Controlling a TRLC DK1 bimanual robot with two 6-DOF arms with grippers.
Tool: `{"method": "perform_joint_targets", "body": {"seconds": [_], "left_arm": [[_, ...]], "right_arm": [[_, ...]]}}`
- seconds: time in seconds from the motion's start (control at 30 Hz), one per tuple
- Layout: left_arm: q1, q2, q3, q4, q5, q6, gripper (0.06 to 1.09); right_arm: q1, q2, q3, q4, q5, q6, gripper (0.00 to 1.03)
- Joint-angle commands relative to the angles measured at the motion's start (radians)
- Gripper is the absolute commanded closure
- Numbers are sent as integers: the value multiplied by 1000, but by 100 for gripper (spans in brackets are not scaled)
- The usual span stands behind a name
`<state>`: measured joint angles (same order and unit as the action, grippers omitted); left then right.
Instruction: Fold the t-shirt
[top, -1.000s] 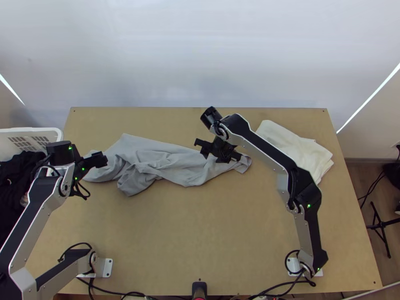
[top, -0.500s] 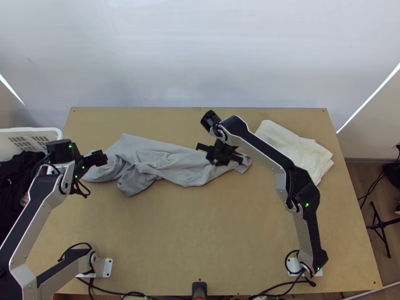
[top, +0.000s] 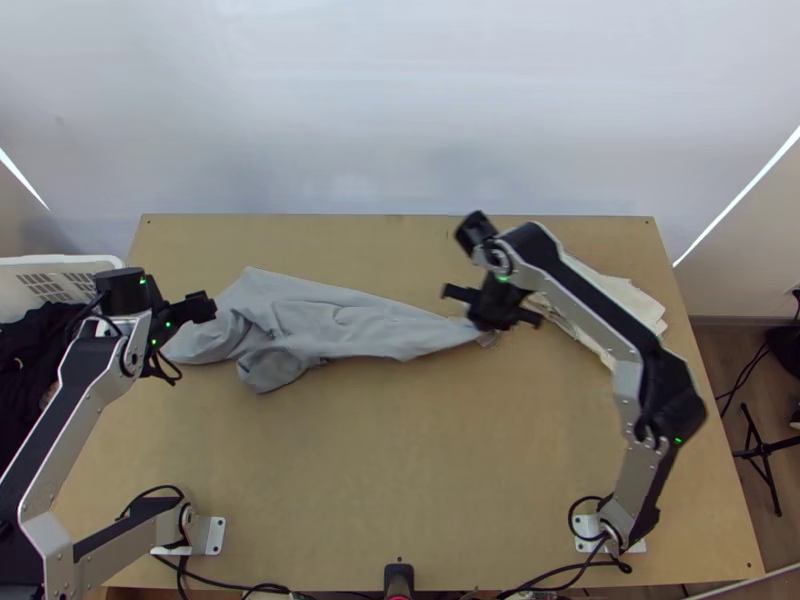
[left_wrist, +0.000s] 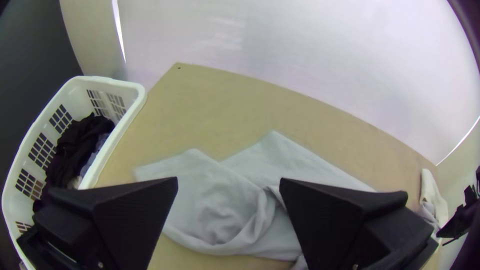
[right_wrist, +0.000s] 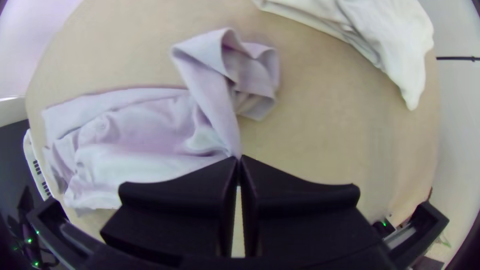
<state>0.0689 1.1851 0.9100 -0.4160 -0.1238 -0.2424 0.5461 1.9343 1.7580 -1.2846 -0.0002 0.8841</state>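
Right hand (right_wrist: 239, 158) pinches the grey t-shirt (right_wrist: 135, 132); left hand (left_wrist: 229, 182) is wide. Best pull low, gently, so bunches open.

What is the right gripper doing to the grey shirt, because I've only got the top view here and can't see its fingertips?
Observer: The right gripper is shut, pinching a narrow bit of the grey shirt at its tips.
Operator: And the left one, open or shut?
Observer: The left gripper is open, its fingers wide apart.
Operator: What about the shirt's end beside the pinch?
Observer: That end lies doubled over on itself, not flat.
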Motion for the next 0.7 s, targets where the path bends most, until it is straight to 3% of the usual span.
{"method": "perform_joint_targets", "body": {"seconds": [0.0,0.17,0.37,0.5,0.67], "left_arm": [[-34,51,59,-3,1,-11,10],[-60,85,112,-7,0,-14,10],[-95,123,165,-15,1,-14,10],[-119,169,208,-27,1,-14,10],[-152,258,279,-60,1,-5,10]], "right_arm": [[-140,-87,-195,-93,23,-25,100],[-189,-121,-219,-93,22,-39,100],[-160,-184,-55,39,22,-34,100],[-117,-184,63,47,35,-60,100],[-106,-219,-58,16,37,-71,100]]}}
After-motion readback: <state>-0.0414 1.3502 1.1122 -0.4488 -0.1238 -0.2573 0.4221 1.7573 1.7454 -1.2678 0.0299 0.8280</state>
